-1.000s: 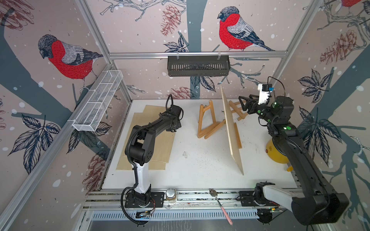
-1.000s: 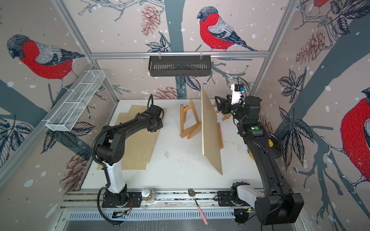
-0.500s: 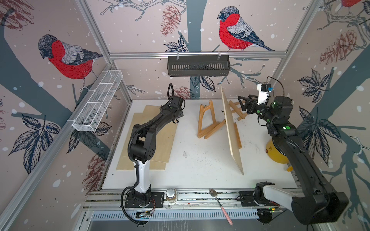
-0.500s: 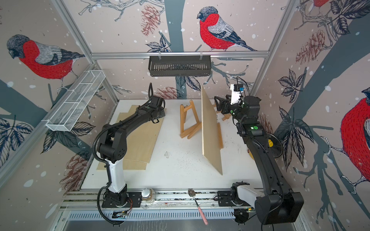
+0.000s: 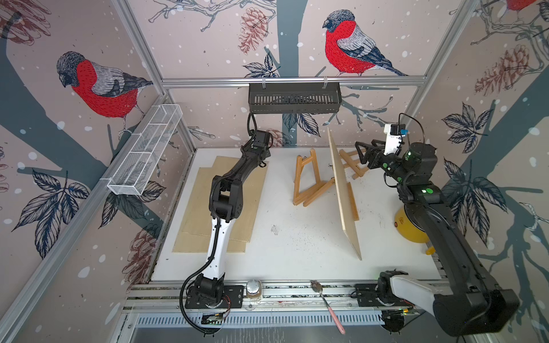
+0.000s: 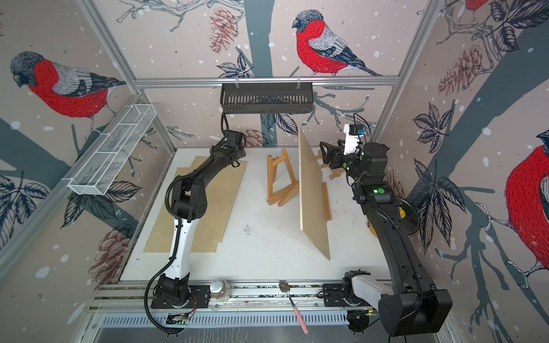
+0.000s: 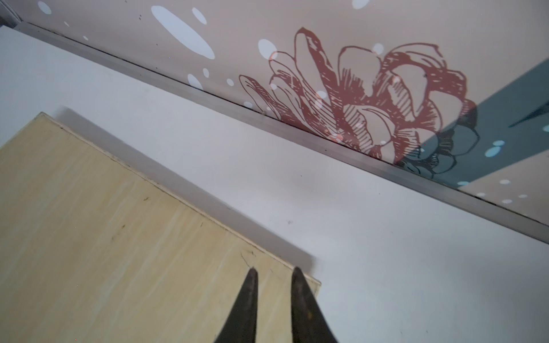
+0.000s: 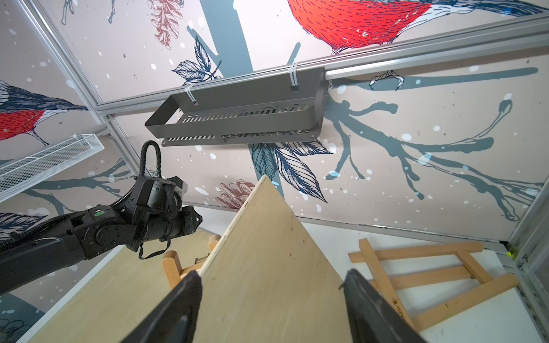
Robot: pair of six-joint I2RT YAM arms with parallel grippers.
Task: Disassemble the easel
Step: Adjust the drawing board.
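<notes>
Two arms are counted at the white table [image 5: 297,237]. Two wooden frames are made out. One easel [image 5: 307,181] is placed mid-table, and a second easel frame [image 8: 430,267] is laid flat near the far right corner. Between them a single board [image 5: 344,193] is stood on its edge, tilted, and the easel's leg is met at its left face. One loose wooden strip [image 5: 353,202] is seen just beside the board on its right.

The right gripper [image 8: 273,276] is held facing the board's upper corner. Its jaws are spread wide and nothing is clamped. The left gripper [image 7: 274,271] is poised over the far corner of the flat plywood sheets [image 7: 118,237]. Its two fingertips are parted by only a narrow slit and nothing is pinched. The wood is not touched. At least two overlapping sheets are made out in both top views.

On the front rail, one pink-handled spoon [image 5: 326,306] and one lidded jar [image 5: 254,288] are noted. One black basket [image 5: 294,98] and one white wire basket [image 5: 145,148] are hung on the frame.
</notes>
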